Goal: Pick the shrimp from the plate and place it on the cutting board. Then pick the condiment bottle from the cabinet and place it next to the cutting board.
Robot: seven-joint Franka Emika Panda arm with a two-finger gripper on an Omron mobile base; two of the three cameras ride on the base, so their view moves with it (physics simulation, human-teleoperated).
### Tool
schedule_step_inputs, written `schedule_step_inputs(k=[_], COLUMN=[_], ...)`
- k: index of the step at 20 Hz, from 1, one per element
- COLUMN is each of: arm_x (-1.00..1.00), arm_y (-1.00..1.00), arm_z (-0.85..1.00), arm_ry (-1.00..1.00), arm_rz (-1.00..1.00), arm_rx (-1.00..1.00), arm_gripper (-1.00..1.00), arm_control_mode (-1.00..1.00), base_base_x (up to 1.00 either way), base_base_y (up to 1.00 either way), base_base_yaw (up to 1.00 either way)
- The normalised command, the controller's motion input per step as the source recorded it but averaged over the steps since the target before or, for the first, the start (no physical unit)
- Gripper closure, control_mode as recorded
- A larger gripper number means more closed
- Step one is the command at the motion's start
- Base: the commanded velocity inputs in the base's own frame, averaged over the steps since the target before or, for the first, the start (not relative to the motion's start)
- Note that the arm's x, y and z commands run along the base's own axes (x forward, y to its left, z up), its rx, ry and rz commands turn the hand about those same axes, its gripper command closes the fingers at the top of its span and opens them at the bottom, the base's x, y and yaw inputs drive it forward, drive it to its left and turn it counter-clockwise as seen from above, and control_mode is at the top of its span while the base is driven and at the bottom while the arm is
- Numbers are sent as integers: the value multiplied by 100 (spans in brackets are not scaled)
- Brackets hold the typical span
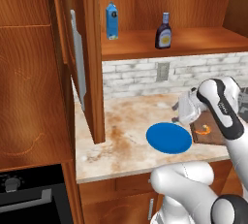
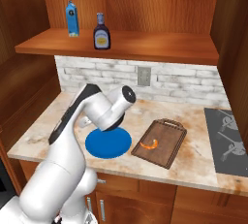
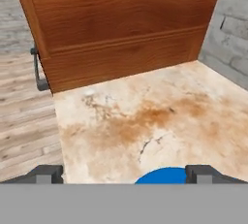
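Left base view, arm: the white arm [image 1: 220, 106] stood nearest, hiding part of the cutting board [image 1: 209, 133]; shrimp [image 1: 206, 130] lay on it, beside the plate [image 1: 169, 138].
Shelf: condiment bottle [image 1: 163, 32] near a blue carton [image 1: 112, 21], open cabinet door [image 1: 89, 58] at left.
Right base view: the stovetop [image 2: 226, 140] lay right of the board.
Hand view, gripper [image 3: 123, 173]: fingers spread wide, empty, over the counter [image 3: 145, 121].

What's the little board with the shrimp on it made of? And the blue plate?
The cutting board looks like dark brown wood, matte, with faint grain. The plate is flat, even bright blue with no shine; painted ceramic or plastic, hard to tell.
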Motion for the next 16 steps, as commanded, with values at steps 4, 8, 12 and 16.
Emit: schedule_step_inputs(k=[4, 8, 12, 16], arm_x=[-19, -19, -13, -12], arm_y=[10, 14, 12, 3], arm_z=[12, 18, 26, 38], arm_ry=[-26, -22, -15, -9], arm_rz=[15, 13, 8, 6], arm_rx=[8, 9, 10, 10], arm_gripper=[-100, -100, -100, -100], arm_control_mode=[-100, -100, -100, -100], base_base_x=[0, 0, 0, 0], base_base_y=[0, 0, 0, 0], base_base_yaw=[0, 0, 0, 0])
